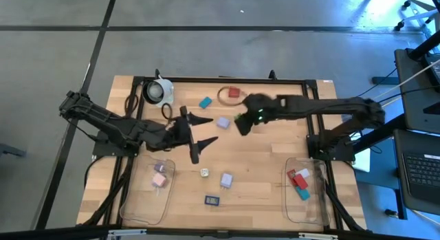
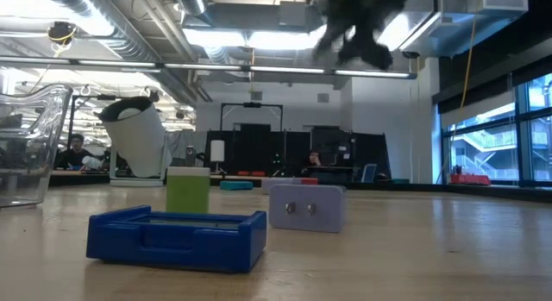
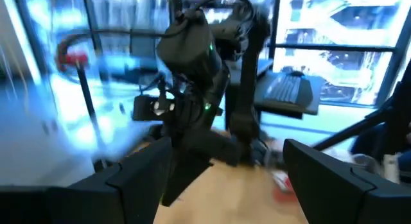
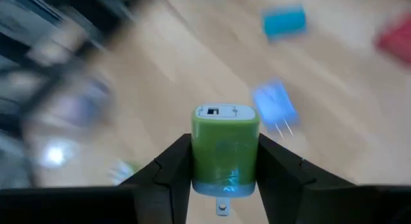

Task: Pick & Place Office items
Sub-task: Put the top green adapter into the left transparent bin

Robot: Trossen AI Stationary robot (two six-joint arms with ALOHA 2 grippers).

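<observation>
Right gripper [image 4: 223,169] above the middle of the surface [image 1: 261,171], raised clear of it. Fingers [image 4: 168,167] clamped on a green charger block [image 4: 225,147]: one finger flat against each side face, the block's port end standing out past the fingertips, a metal prong showing at its lower end. In the high view only a small green spot [image 1: 238,119] shows at the tip of the right arm, just beside the lavender block [image 1: 223,122].

Left gripper [image 1: 199,138] hangs on the other side of that lavender block, fingers [image 1: 201,120] spread wide apart, nothing between them.

Around the lavender block: teal piece [image 1: 205,102] and red piece [image 1: 233,93] farther toward the back edge, the red one beside the right arm's looped cable. Toward the front edge lie a small white-and-green piece [image 1: 205,172], a second lavender block [image 1: 226,179] and a dark blue flat piece [image 1: 212,200].

Left clear tray [image 1: 137,209] holds a pink piece [image 1: 159,179]; a darker, purple piece beside it. Right clear tray [image 1: 302,212] holds red [image 1: 298,180], white [image 1: 303,173] and teal [image 1: 303,194] pieces, close together.
</observation>
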